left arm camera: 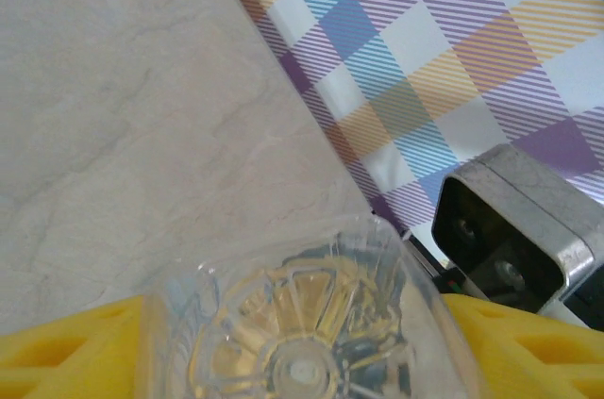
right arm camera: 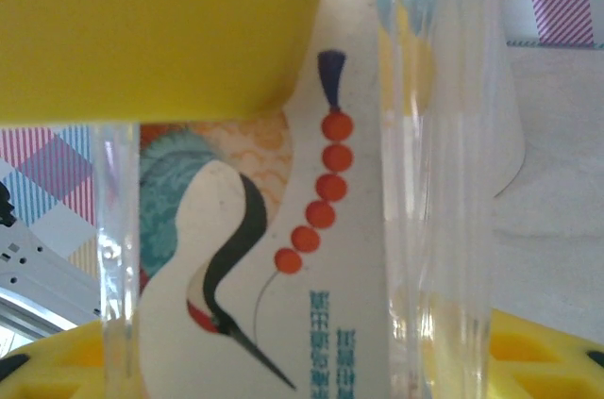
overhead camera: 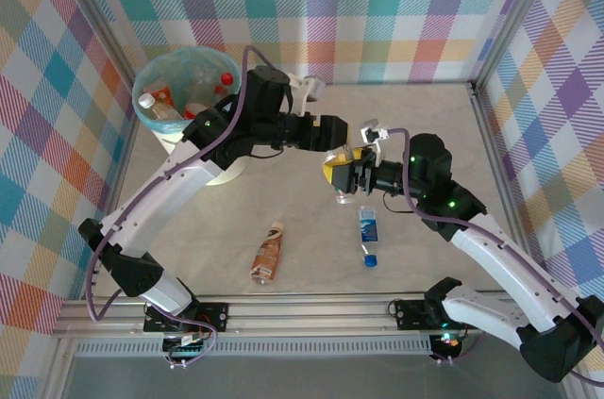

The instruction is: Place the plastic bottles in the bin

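Task state, seen from the remote console. The bin (overhead camera: pixel 138 107) stands at the far left of the table (overhead camera: pixel 444 125), and several bottles (overhead camera: pixel 162 99) already lie inside it, red caps showing. One clear bottle (right arm camera: pixel 226 257), its label printed with a crane, hangs in the air at mid-table. My right gripper (right arm camera: pixel 283 220) is clamped across its body, and my left gripper (left arm camera: pixel 302 366) has its yellow fingers (left arm camera: pixel 66 357) open and closing on either side of the base. I judge this to be a handover toward the bin side. Two remain on the table, well apart from the bin: a brown bottle (overhead camera: pixel 268 251) and a blue-capped bottle (overhead camera: pixel 368 232), both lying down. By my estimate most of the work is done, with three bottles left.
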`<state>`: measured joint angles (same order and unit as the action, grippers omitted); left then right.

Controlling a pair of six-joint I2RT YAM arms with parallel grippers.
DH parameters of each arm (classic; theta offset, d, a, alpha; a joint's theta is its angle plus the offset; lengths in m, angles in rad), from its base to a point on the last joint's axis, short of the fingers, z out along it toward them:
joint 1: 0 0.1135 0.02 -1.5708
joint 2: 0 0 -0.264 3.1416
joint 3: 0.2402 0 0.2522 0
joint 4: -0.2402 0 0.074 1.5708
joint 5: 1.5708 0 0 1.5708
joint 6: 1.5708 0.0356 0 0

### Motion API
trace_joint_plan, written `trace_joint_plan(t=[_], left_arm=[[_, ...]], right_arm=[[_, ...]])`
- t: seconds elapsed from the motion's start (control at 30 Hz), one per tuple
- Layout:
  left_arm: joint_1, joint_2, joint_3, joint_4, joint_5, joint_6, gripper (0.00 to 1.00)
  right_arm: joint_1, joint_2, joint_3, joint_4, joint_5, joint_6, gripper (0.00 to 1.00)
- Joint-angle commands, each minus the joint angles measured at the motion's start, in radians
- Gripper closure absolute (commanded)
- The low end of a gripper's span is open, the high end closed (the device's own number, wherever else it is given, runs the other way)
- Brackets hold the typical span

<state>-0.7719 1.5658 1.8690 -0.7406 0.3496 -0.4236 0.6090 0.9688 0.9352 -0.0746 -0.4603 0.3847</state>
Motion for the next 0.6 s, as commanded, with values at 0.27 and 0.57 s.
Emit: trace_joint_plan(t=[0.27, 0.57], left_arm=[[-0.011, -0.026, 0.023, -0.035, -0.06, 0.015, 0.42], [0.02, -0.135, -0.002, 0.003, -0.248, -0.014, 0.41]], right_arm=[[0.019, -0.002, 0.048, -0.036, 0.096, -0.045, 0.42], [0.02, -0.004, 0.07, -0.04, 0.157, 0.014, 0.19]])
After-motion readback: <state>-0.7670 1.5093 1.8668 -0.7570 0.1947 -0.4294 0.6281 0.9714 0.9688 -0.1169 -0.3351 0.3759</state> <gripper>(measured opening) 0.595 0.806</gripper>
